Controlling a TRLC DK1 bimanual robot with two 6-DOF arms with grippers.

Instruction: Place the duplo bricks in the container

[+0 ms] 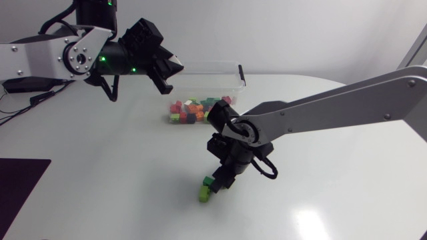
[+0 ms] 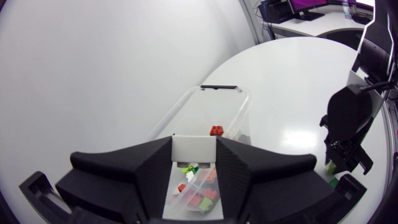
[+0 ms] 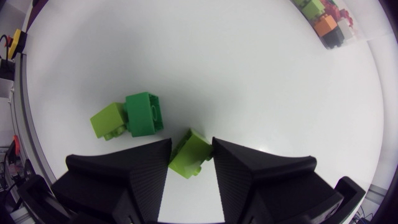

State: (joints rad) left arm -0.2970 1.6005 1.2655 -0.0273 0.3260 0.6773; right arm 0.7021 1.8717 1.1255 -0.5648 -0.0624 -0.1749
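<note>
1. The right claw (image 3: 191,145) is clenched on a lime brick (image 3: 186,159), low over the worktop (image 3: 249,74).
2. Just beside that claw, a dark green brick (image 3: 144,113) and a second lime brick (image 3: 109,120) lie touching each other.
3. The left claw (image 2: 194,142) grips what seems to be a white brick (image 2: 194,150). Below and ahead of it is the clear container (image 2: 221,88), which holds mixed bricks (image 2: 200,194).

A glossy white table (image 1: 100,167) catches bright glare.
</note>
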